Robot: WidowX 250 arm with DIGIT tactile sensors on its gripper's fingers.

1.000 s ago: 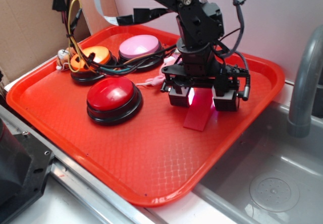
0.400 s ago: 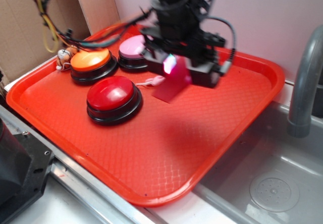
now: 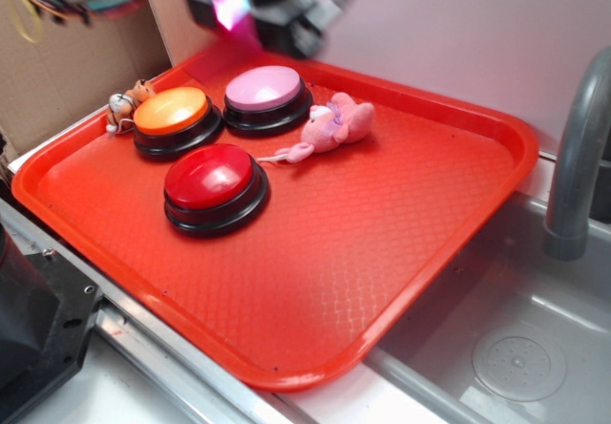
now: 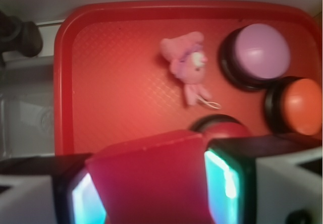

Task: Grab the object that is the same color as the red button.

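End effector (image 4: 151,188): clenched on the block (image 4: 151,178), one lit pad pressed to each side, seen plainly in the wrist view; in the exterior view it is a blurred shape at the top edge, above the tray's far rim, with the block (image 3: 234,37) hanging below it, clear of the surface. Judgement: the block is held high so that it is carried free of the other items; the grab looks done. Tray (image 3: 382,252), red, textured, on the worktop beside a grey sink (image 3: 516,348). Contents: red button (image 3: 210,178) toward the near left; orange button (image 3: 170,111) and pink button (image 3: 263,88) behind it, side by side; pink plush (image 3: 336,123) just right of the pink button; small striped toy (image 3: 124,105) at the orange button's left.
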